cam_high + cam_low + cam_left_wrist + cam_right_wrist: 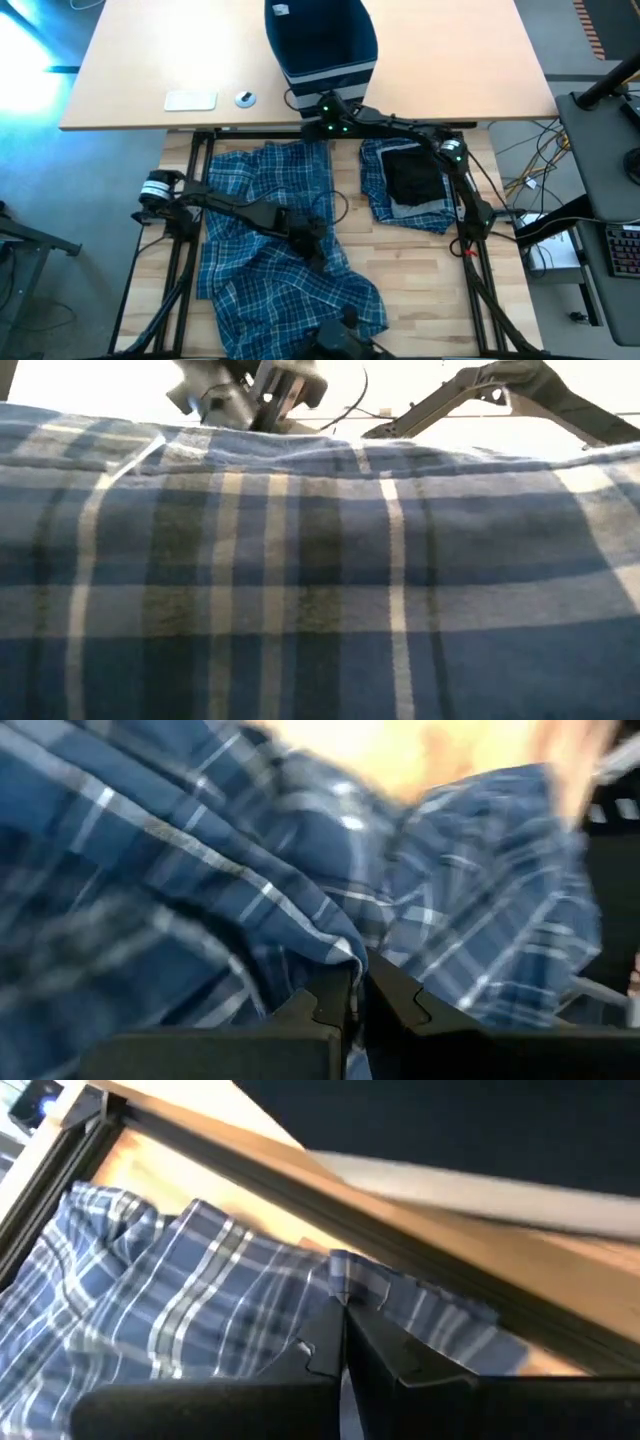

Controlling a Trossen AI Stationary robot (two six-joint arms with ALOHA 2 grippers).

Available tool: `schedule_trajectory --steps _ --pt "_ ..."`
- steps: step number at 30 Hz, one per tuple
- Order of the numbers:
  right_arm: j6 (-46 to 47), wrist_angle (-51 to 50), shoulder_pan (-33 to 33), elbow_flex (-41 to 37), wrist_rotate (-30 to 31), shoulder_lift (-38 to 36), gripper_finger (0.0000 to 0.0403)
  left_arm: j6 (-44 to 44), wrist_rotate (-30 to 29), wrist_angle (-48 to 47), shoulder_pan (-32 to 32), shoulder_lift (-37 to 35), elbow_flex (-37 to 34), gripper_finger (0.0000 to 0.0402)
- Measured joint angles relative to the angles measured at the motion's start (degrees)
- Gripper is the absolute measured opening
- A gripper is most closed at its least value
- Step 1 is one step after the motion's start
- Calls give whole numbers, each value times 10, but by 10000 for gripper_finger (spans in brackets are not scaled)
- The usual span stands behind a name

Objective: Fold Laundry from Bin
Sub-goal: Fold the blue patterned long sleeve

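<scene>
Beside the bin (pixel 322 40), on the near table: plaid garment (pixel 275 240) spread out, not yet folded.

Long axis running from bin toward near edge, bunched at near end. Left gripper (pixel 355 1005) clamped on a plaid fold mid-cloth; right gripper (pixel 342 1342) pinching the plaid corner nearest the bin. Folded plaid stack (pixel 410 185) with small black piece (pixel 412 178) done alongside; large garment left.

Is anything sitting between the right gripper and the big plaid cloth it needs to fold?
Nothing visible does. The right gripper is shut on an edge of the plaid cloth, near the bin.
</scene>
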Motion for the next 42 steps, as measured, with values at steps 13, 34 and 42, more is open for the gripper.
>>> schedule_trajectory --steps 13,34,42 --pt "-3 -54 32 200 -29 151 8 -40 -17 78 -9 -10 -50 0" --pt "-235 -396 58 278 56 64 203 -48 -44 -113 -5 -154 -49 253" --pt "-214 -430 175 117 92 -161 220 53 -127 -95 119 -238 -117 267"
